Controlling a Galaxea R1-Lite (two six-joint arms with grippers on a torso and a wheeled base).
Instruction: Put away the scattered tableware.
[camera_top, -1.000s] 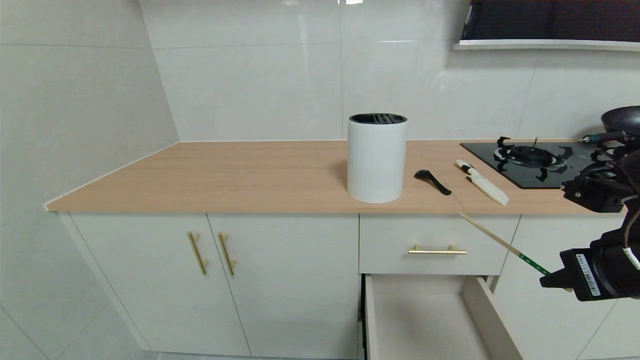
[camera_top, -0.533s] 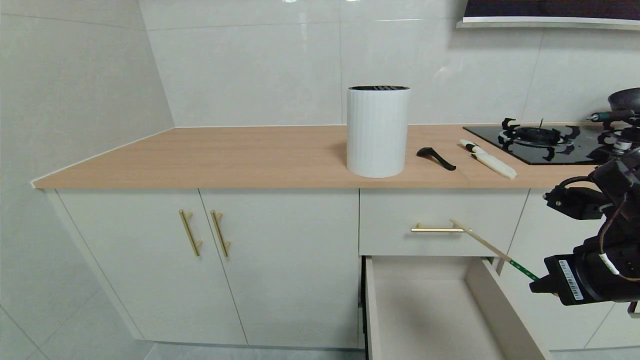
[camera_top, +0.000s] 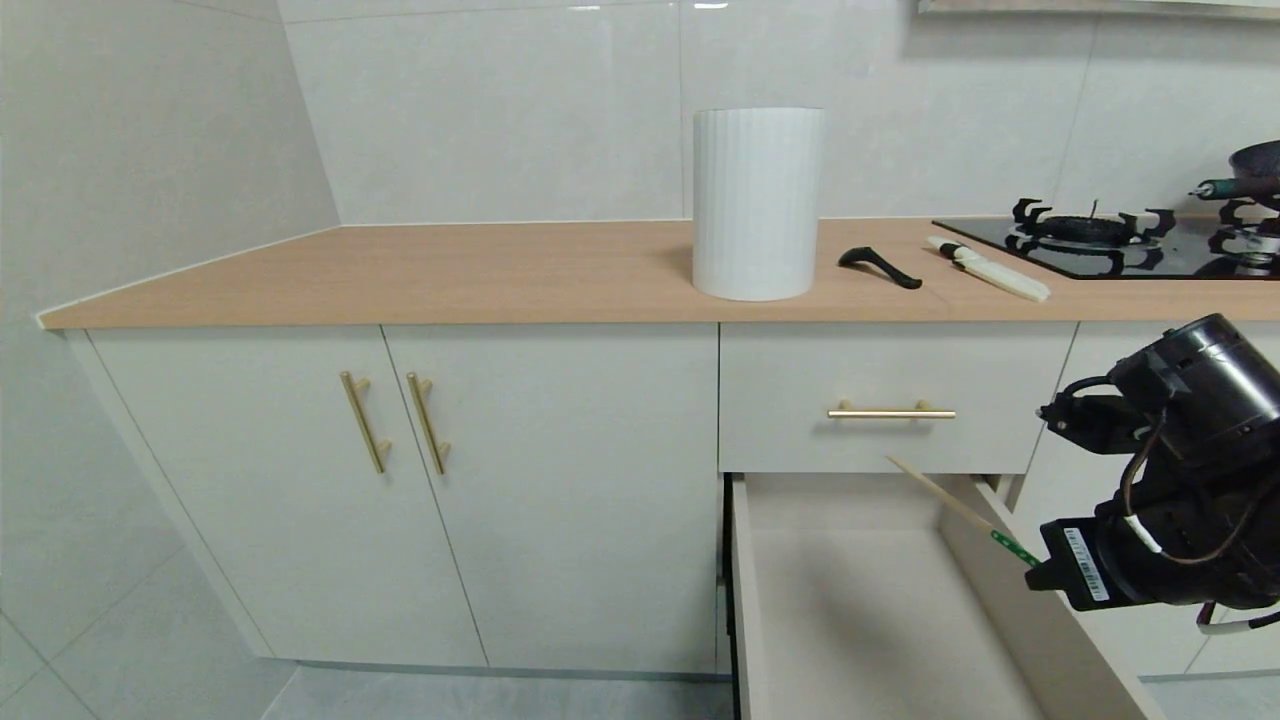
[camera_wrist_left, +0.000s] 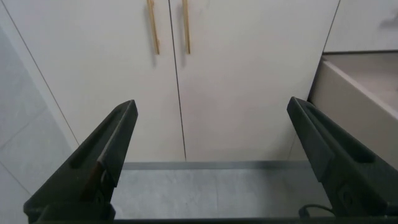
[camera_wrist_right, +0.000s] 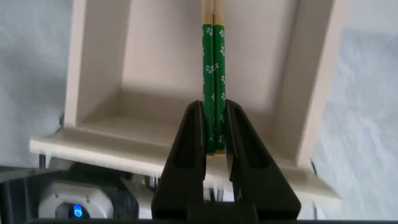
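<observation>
My right gripper (camera_wrist_right: 214, 134) is shut on a pair of wooden chopsticks (camera_wrist_right: 212, 68) with green patterned ends. In the head view the chopsticks (camera_top: 955, 508) slant over the right side of the open drawer (camera_top: 850, 610), held by the right gripper (camera_top: 1040, 572). On the wooden counter (camera_top: 450, 275) lie a black spoon (camera_top: 878, 267) and a white-sheathed knife (camera_top: 990, 269), to the right of a white ribbed utensil holder (camera_top: 757, 203). My left gripper (camera_wrist_left: 211, 162) is open, low in front of the cabinet doors (camera_wrist_left: 168, 68).
A black gas hob (camera_top: 1110, 245) with a pan (camera_top: 1255, 170) sits at the counter's right end. A shut drawer with a gold handle (camera_top: 890, 411) is above the open one. Double cabinet doors with gold handles (camera_top: 395, 435) stand to the left. Grey tiled floor lies below.
The head camera has dropped lower, so the counter rises in view. My right gripper has carried the chopsticks down a little, over the open drawer.
</observation>
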